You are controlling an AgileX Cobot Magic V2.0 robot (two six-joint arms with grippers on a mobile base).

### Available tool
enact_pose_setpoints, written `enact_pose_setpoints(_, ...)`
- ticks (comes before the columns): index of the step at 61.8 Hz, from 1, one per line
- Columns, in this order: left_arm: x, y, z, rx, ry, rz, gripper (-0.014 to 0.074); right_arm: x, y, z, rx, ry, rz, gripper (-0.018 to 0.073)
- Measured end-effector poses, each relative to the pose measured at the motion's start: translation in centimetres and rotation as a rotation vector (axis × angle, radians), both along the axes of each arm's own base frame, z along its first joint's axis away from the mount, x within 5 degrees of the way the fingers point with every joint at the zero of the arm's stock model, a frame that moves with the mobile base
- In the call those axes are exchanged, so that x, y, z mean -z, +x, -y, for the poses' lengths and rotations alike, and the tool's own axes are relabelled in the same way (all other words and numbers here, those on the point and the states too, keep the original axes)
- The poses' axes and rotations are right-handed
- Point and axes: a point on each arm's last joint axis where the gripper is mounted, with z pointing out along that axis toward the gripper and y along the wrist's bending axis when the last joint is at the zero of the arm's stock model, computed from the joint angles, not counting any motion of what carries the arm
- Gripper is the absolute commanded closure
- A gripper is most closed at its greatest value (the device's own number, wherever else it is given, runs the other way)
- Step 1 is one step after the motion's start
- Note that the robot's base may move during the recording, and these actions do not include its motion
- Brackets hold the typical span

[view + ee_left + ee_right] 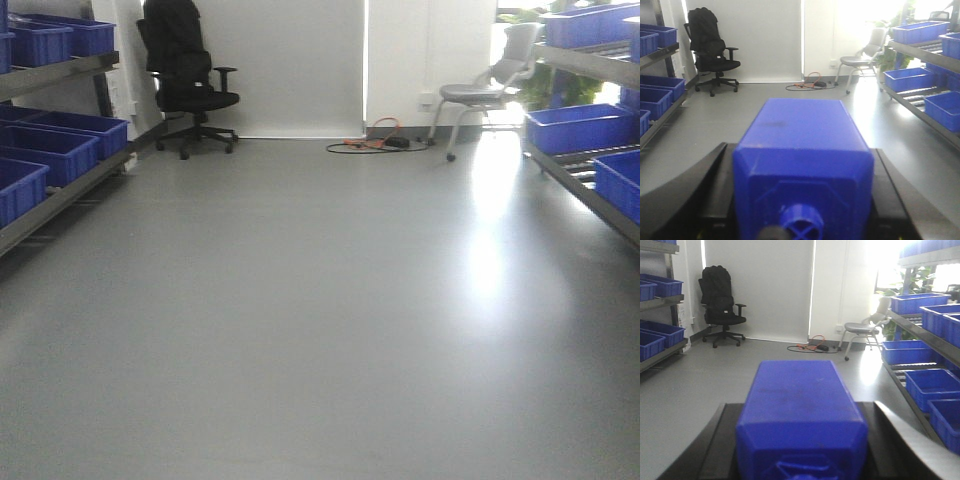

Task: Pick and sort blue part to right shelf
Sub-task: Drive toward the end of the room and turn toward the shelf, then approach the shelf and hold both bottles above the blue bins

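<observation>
Right wrist view: the blue part (800, 405) is clamped between the dark fingers (715, 440) of the right gripper (800, 404). It fills the lower centre of the frame, with its long body pointing away from the camera. The sloped shoulders are seen at the near end. The cap is cut off by the lower edge.

Left wrist view: a second blue block (802, 130) is gripped the same way in the left gripper (800, 147), at lower centre. It looks squatter, and a small round knob (801, 223) is seen at the bottom edge. Fingers (695, 200) are pressed to both of its flanks.

Front view: neither gripper nor either block is seen. Bare grey floor (300, 320) is shown in the middle. The right shelf (588, 192) runs along the right edge, well apart from the held part, and blue bins (580, 128) are set on it. A left shelf (60, 205) with matching bins is at the left edge. A black office chair (190, 85) is at the upper left and a grey chair (480, 90) at the upper right. An orange cable (375, 140) lies on the floor between them.
</observation>
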Motion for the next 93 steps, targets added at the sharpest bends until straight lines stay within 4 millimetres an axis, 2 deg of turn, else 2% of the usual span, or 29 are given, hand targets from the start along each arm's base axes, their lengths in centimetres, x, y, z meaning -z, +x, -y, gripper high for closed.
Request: enact_pose_setpoints(93,0.0,0.0,0.0,0.0,0.0,0.0,0.021,0.0,0.0,0.0,0.0,0.0,0.0,0.0145)
